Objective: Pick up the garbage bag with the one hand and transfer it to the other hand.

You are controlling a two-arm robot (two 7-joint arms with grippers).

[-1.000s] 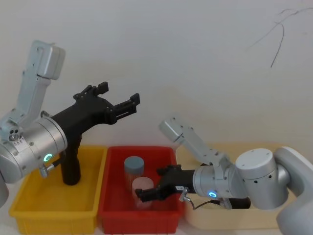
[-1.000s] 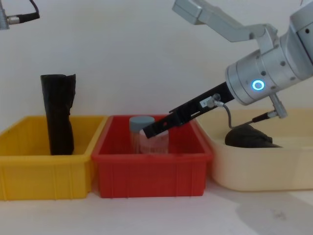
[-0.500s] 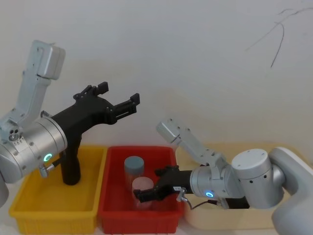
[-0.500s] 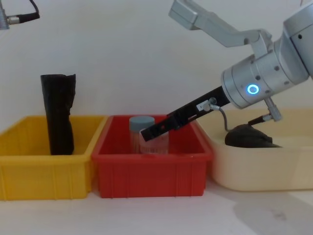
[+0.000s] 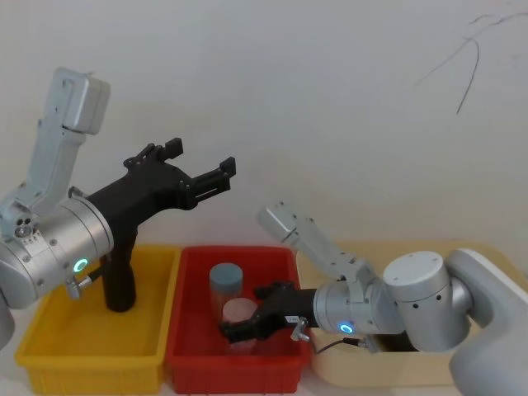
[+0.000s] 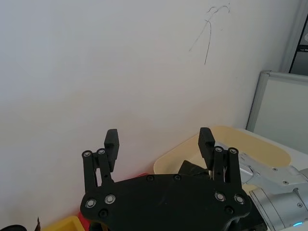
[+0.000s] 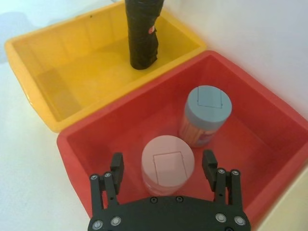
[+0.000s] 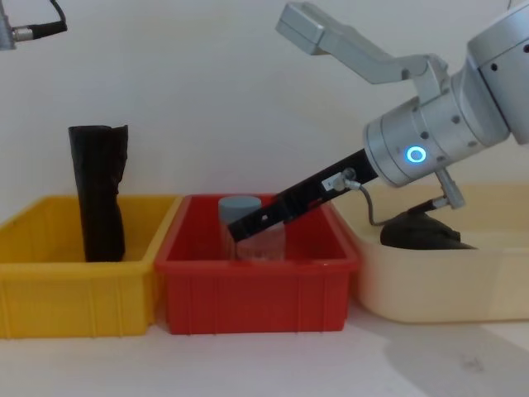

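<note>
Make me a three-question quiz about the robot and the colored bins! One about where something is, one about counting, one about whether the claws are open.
1. Where does the tall black roll stand?
A. in the yellow bin
B. in the red bin
C. on the floor

2. How many jars are in the red bin?
A. one
B. two
C. four

3. How are the fingers of the right gripper over the red bin?
A. shut on a jar
B. shut on the roll
C. open

Answers:
1. A, the chest view shows the roll upright inside the yellow bin.
2. B, the right wrist view shows a grey-lidded jar and a pink-lidded jar.
3. C, the fingers stand apart on either side of the pink-lidded jar. The left gripper is raised above the yellow bin, also open.
</note>
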